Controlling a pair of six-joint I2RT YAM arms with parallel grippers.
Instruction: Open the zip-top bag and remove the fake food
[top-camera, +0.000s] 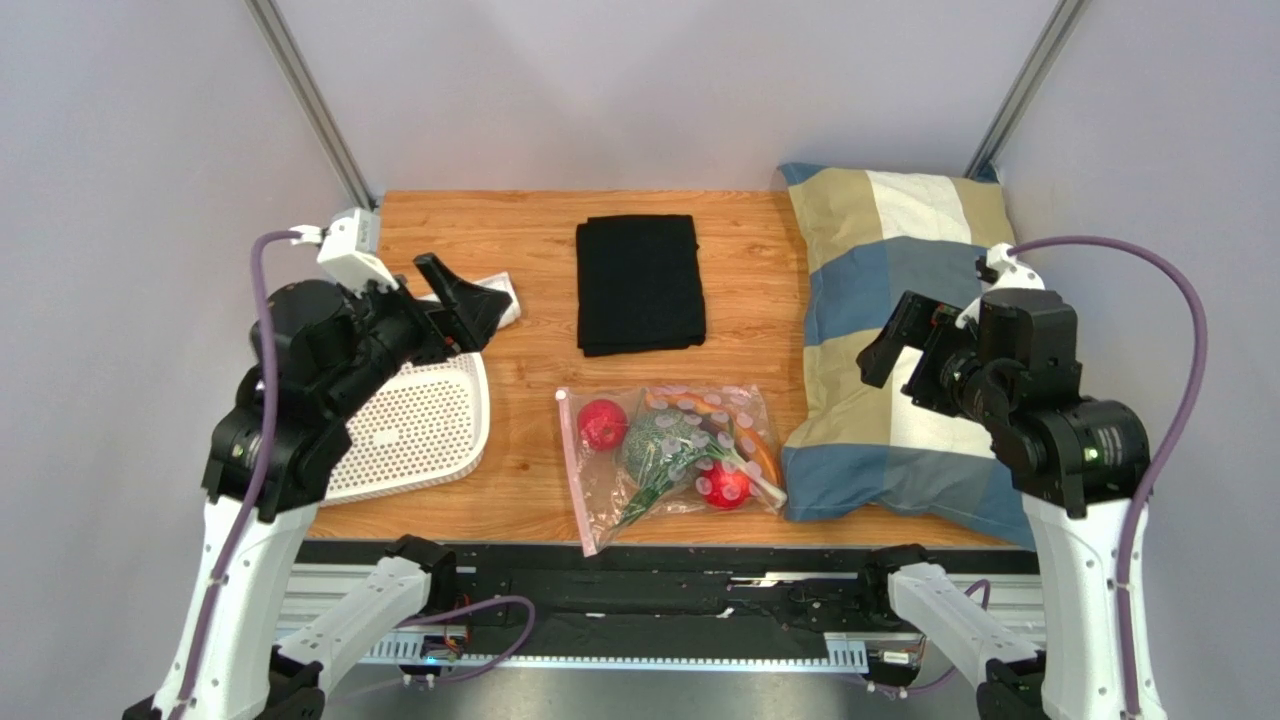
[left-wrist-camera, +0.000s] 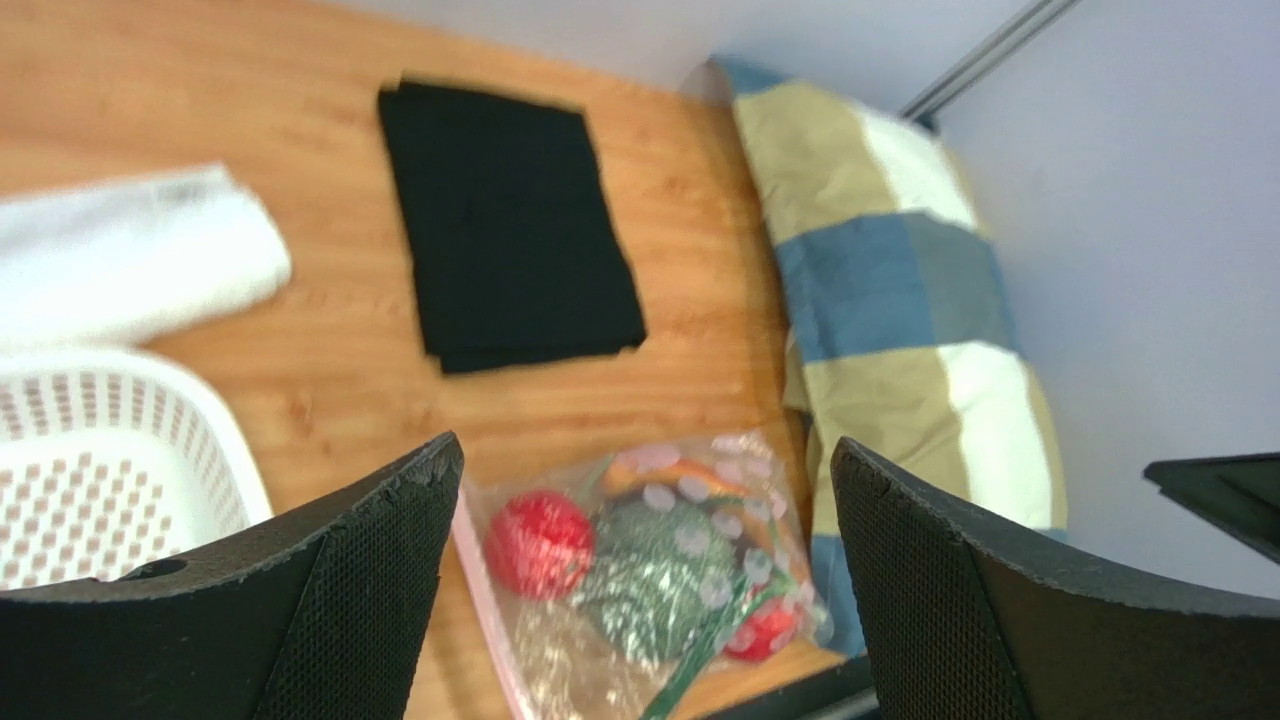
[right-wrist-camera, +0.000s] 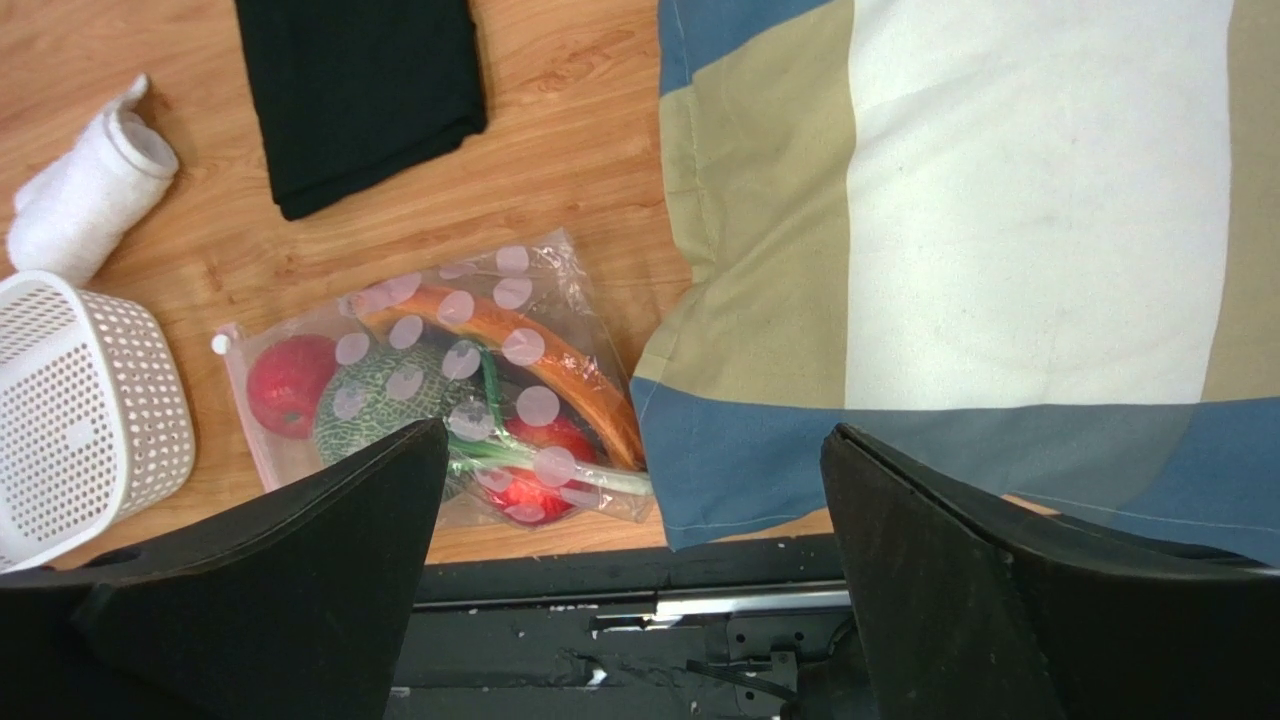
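The zip-top bag lies flat near the table's front edge, its pinkish zip strip along its left side. It looks closed. Inside are a red fruit, a green leafy bunch, a second red fruit and an orange piece. My left gripper is open and empty, held high above the basket, left of the bag. My right gripper is open and empty, raised over the pillow, right of the bag.
A white perforated basket sits left of the bag. A rolled white towel lies behind it. A folded black cloth lies at the back middle. A checked pillow fills the right side, touching the bag's right edge.
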